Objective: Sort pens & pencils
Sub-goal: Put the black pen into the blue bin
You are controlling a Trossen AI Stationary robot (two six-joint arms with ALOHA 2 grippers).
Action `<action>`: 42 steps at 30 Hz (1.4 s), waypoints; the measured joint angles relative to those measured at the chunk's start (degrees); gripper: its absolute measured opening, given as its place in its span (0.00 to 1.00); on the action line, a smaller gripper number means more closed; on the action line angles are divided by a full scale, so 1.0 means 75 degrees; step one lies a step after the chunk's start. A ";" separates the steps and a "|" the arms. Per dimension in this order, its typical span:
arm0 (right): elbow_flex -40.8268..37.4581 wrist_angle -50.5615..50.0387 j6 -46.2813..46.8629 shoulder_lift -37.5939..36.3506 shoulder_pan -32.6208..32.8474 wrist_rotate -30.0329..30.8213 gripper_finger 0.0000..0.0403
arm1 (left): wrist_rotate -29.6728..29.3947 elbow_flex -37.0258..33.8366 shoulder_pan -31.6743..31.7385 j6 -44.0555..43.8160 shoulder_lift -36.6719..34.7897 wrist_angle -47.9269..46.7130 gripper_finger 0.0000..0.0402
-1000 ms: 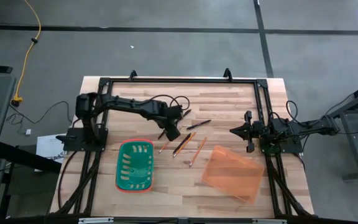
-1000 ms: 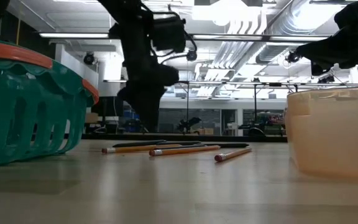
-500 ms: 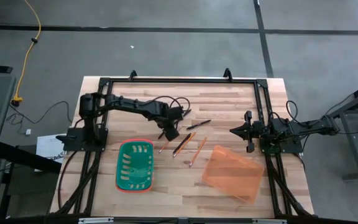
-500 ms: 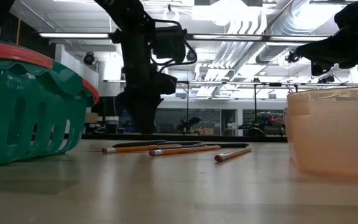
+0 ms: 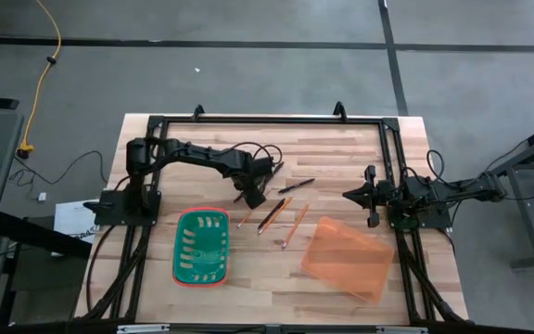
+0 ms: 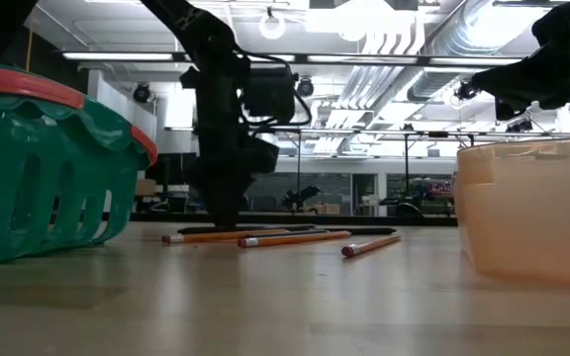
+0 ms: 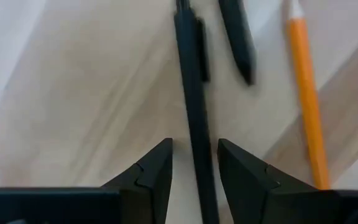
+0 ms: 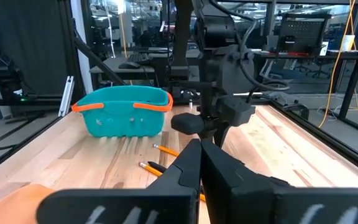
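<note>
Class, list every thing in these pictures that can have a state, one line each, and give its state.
left gripper: open, lowered over the table, fingers either side of a pen
pen: lying flat between those fingers, not lifted
pencils: lying flat on the table, untouched
green basket: upright, nothing seen inside
orange bin: upright, nothing seen inside
right gripper: shut, held above the table's right side

Black pens (image 7: pixel 194 106), orange pencils (image 6: pixel 290 238), teal basket w/ orange rim (image 5: pixel 202 245), translucent orange bin (image 5: pixel 349 257)
</note>
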 joint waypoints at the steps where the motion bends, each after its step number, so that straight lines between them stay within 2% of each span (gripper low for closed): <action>1: 0.0000 0.0000 0.0000 -0.0001 0.0000 -0.0001 0.00 | -0.0005 0.0026 -0.0004 0.0001 0.0039 0.0037 0.29; 11: 0.0000 0.0000 0.0000 0.0099 -0.0001 -0.0005 0.00 | -0.0058 0.0021 -0.0004 0.0110 0.0055 -0.0011 0.27; 20: 0.0000 0.0000 0.0000 0.0099 0.0000 -0.0008 0.00 | -0.0239 0.0021 -0.0010 0.0362 0.0061 -0.0031 0.04; 28: 0.0000 -0.0003 0.0000 0.0099 -0.0002 -0.0034 0.00 | -0.0355 0.0023 -0.0010 0.0717 0.0006 -0.0114 0.06; 32: 0.0000 -0.0003 0.0000 0.0099 -0.0001 -0.0031 0.00 | -0.0646 0.0532 0.0009 0.0928 -0.0010 -0.0959 0.02; 42: 0.0000 -0.0003 0.0000 0.0095 -0.0001 -0.0028 0.00 | -0.0889 0.2592 -0.0065 0.1146 -0.0418 -0.2848 0.04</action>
